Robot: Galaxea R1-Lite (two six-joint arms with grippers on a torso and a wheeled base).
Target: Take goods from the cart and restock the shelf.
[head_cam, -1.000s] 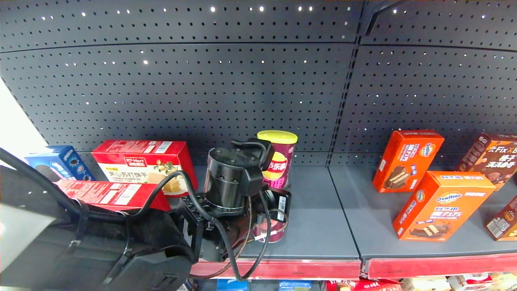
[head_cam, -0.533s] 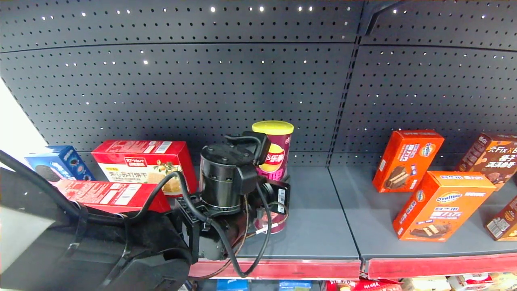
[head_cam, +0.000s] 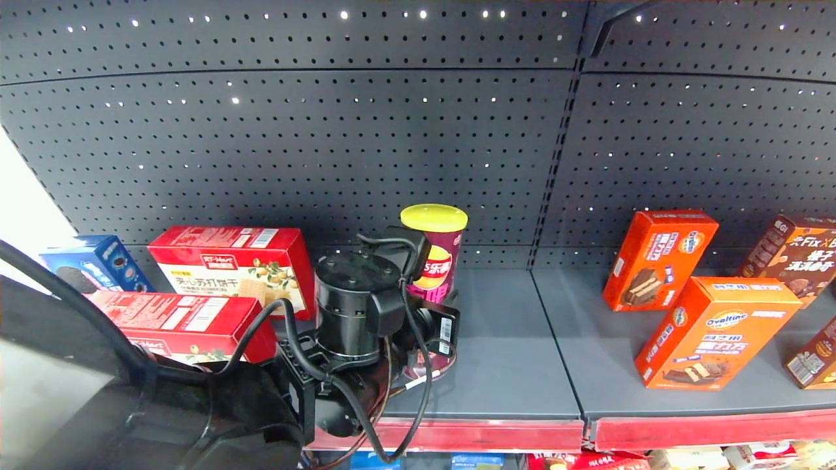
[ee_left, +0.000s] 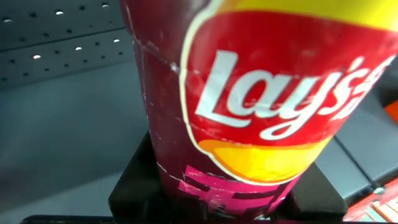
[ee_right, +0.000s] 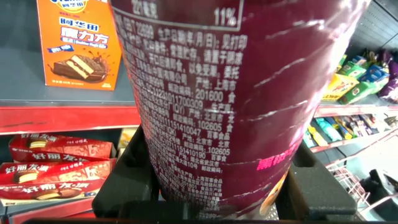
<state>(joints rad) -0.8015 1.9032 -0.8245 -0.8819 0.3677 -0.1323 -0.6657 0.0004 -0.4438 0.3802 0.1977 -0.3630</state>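
Your left hand [ee_left: 227, 196] clenched round upright yellow-lidded chip can [head_cam: 439, 261], over the grey shelf [head_cam: 516, 365], your right hand [ee_right: 214, 199] grasping a second can [ee_right: 211, 93].

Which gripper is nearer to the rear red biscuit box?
Left. The left gripper grips a purple can beside the rear red biscuit box; the right gripper holds another can farther off, facing the orange box.

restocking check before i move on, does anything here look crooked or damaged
The front orange wafer box sits turned at an angle to the shelf edge, as does the orange box behind it. The purple chip can in the right gripper shows white scuffs and creases on its wall.
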